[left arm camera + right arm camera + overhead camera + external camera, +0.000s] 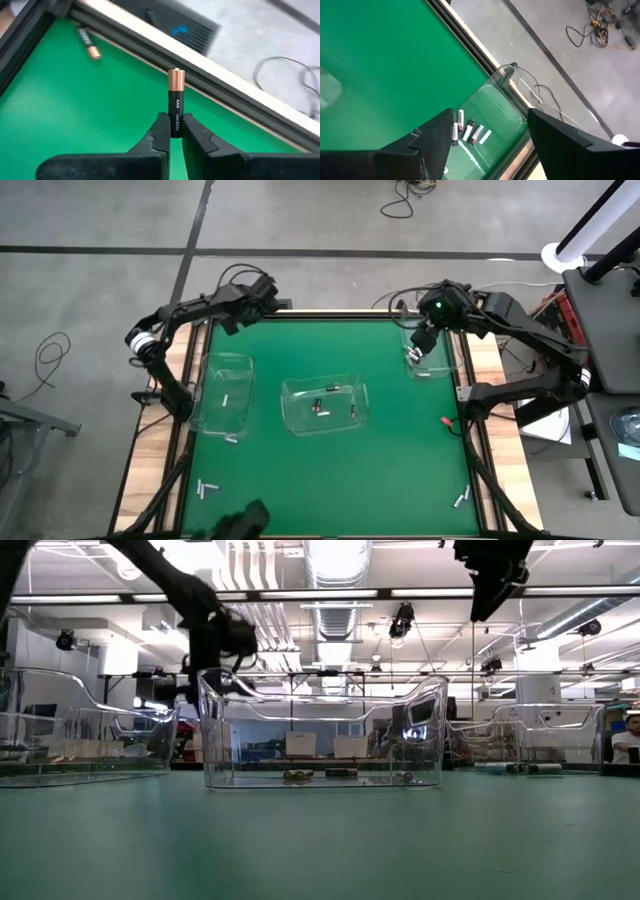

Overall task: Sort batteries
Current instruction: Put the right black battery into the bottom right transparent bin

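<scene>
The left gripper is clamped on a battery near the table's far edge, with another battery lying beyond. The right gripper, fingers apart, hangs over a bin holding batteries.

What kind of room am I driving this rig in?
Likely a robotics lab or workshop, not a home. The low view shows exposed ceiling ducts and strip lights over open work benches. The high view shows a bare concrete floor with loose cables, around a green-topped table.

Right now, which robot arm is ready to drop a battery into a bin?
The left. Its fingers are shut on an AAA battery, held above the mat's far-left corner. The right gripper is open and empty, above the right bin.
</scene>
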You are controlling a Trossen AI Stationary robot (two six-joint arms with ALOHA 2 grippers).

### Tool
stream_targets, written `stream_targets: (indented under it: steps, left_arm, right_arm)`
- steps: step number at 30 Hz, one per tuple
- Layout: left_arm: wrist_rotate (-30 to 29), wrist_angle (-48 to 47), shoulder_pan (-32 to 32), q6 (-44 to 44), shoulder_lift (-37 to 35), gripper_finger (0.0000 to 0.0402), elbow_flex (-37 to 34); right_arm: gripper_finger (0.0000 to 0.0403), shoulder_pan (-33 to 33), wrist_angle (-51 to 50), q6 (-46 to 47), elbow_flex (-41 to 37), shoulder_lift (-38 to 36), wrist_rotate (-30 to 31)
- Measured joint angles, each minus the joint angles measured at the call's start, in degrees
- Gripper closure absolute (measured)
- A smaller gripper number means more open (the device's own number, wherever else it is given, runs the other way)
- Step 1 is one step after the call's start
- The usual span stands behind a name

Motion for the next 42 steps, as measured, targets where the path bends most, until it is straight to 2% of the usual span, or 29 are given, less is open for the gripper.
stream_targets:
  steps: [5, 9, 13, 19, 24, 27, 29, 37, 42]
  left_arm:
    - [-1.54, 0.31, -5.57, 5.11, -5.58, 0.0395, 0.91]
    - [-1.63, -1.98, -9.28, 6.68, -9.02, 0.0395, 2.57]
    - [-2.29, -2.62, -13.46, 10.41, -11.61, 0.0395, 4.92]
    - [-3.49, -6.35, -19.88, 13.46, -12.33, 0.0396, 11.79]
    - [-3.71, -12.59, -22.09, 13.19, -11.26, 0.0396, 17.31]
    - [-2.66, -13.28, -22.88, 12.49, -11.11, 0.0396, 19.12]
    - [0.39, -12.82, -23.46, 12.60, -11.11, 0.0396, 20.24]
    - [21.48, -12.82, -28.24, 19.30, -11.11, 0.0396, 21.91]
    - [28.57, -15.23, -30.70, 27.14, -9.35, 0.0396, 21.19]
  right_arm:
    - [0.0169, -0.07, 8.65, -2.41, -5.76, -2.58, -2.83]
    - [0.0169, -0.36, 16.37, 3.21, -9.21, -3.35, -4.91]
    - [0.0163, -0.75, 22.30, 2.41, -13.54, -3.47, -4.91]
    - [0.0163, -5.11, 25.58, 5.75, -17.23, -3.53, -5.28]
    - [0.0172, -9.13, 28.68, 3.82, -18.52, -3.51, -12.35]
    - [0.0176, -10.52, 29.79, 2.43, -18.82, -3.51, -15.77]
    - [0.0177, -11.35, 29.80, 1.53, -19.02, -3.53, -16.64]
    - [0.0165, -16.70, 29.63, -0.86, -19.71, -4.53, -16.69]
    - [0.0159, -18.27, 29.65, -3.37, -19.63, -5.39, -16.93]
